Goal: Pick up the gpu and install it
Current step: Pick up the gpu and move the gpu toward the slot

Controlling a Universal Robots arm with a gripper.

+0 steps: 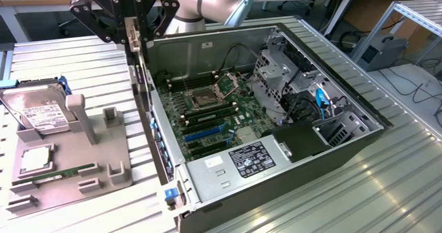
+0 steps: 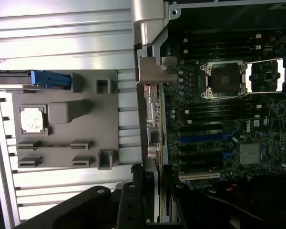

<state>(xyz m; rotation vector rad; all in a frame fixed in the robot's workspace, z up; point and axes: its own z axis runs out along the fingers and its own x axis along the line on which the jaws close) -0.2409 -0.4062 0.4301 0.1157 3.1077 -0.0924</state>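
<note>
- Gripper is up high at the exterior view's upper left, jaws clamped on the gpu. The card is pinched btwn the fingers, nothing loose.
- Gpu hangs straight down from the jaws, upright and edge-on in the exterior view, so it reads as a thin dark strip.
- In the wrist view its silvery bracket w/ the ports faces up at the camera. Bracket length runs along the case wall and crosswise to the blue slots.
- The card sits just about over that wall, right at the line btwn table and motherboard. Can't tell if it's a hair inside or outside.
- Key relation: the slots lie further into the case, toward the exterior view's right and lower than the card. Card is clear of the board, not seated.
- Looks to me like the pick-up is done and the install isn't.
- Grey fixture on the table is well off to the exterior view's left, w/ the hard drive and memory stick sitting in it.
</note>
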